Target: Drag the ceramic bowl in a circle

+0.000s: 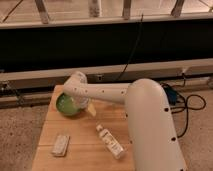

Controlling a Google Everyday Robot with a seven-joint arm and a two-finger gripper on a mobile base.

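The green ceramic bowl [66, 105] sits on the wooden table [82, 150] near its back left corner. My white arm reaches in from the right, and its end bends down over the bowl's right side. The gripper [80, 100] is at the bowl's right rim, largely hidden by the wrist, so I cannot make out whether it touches the bowl.
A pale yellowish finger of my gripper is just right of the bowl, under the arm. A white bottle [111, 142] lies on its side at the table's middle front. A small flat packet [61, 145] rests at the front left. Cables [187, 102] trail on the floor to the right.
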